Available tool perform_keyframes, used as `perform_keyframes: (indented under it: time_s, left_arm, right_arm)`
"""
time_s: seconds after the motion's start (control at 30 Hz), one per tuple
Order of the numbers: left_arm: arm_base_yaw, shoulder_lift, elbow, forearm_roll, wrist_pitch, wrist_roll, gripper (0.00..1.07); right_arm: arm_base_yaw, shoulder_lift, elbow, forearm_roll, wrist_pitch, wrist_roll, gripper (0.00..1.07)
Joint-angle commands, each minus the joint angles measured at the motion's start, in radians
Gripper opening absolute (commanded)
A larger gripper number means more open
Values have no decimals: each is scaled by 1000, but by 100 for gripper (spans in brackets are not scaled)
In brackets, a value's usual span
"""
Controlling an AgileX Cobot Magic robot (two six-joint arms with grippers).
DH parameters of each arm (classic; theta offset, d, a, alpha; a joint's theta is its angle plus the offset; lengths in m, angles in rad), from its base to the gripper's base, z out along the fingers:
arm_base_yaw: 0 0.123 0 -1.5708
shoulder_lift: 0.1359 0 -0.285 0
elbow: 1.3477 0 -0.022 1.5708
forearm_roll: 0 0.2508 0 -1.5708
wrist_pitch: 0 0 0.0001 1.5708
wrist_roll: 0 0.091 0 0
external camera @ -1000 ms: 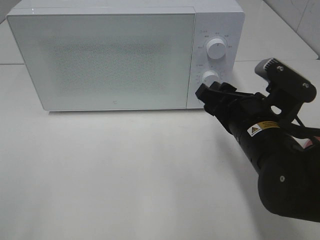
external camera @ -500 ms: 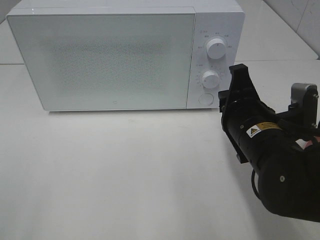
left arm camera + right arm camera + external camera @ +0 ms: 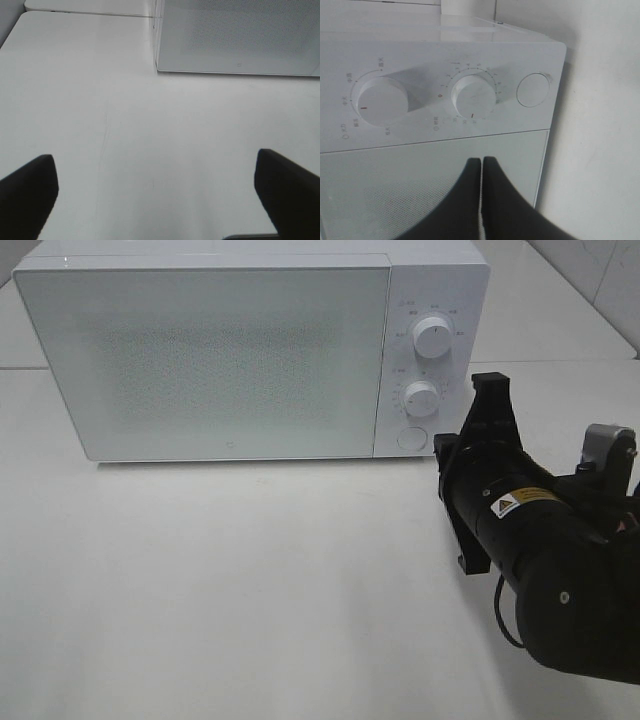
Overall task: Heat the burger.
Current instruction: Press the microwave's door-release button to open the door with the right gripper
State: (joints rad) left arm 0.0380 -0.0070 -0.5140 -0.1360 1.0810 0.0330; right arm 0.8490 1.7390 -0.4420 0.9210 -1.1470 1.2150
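**Jaws pressed together on the right, spread wide on the left, before a shut microwave (image 3: 250, 350)**

The right jaws are seen closed on nothing. In the right wrist view their two dark fingers (image 3: 465, 200) are laid side by side, with only a thin slit left between them. In the high view they are carried at the end of the black right arm (image 3: 540, 540) and appear as a single dark blade. They are held just beside the control panel at the microwave's right end, near the lower knob (image 3: 421, 398) and the round button (image 3: 409, 438). Contact with either is not shown. The upper knob (image 3: 432, 337) is set above these two.

The left jaws are seen wide apart in the left wrist view. Nothing is held between them, and only bare white tabletop (image 3: 150, 125) is shown between the two fingers (image 3: 27, 195). A lower corner of the microwave is seen beyond them, well apart from both tips.

The microwave is stood on the tabletop with its white door (image 3: 200, 350) shut. The door's speckled, frosted panel cannot be seen through. The burger is not shown in any view, and whether it lies behind the door cannot be told.
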Motion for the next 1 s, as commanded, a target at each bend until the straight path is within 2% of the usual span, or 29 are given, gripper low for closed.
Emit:
perform_keyframes:
  time_s: [0.03,0.27,0.53,0.77,1.0]
  left_arm:
    - [2,-15,0,1,-14,2,100]
    - [2,-15,0,1,-14,2,100]
    - [2,-15,0,1,-14,2,100]
    - [2,-15,0,1,-14,2,100]
    - [2,-15,0,1,-14,2,100]
  right_arm:
    - [4,9,-13,0,14,6,0]
    - [-50,107,-52,-72,17,112,0]
    - [-97,167,-96,-117,18,128,0]
    - [-168,247,-175,-175,24,145,0]
    - [-198,302,-231,-205,33,171,0]
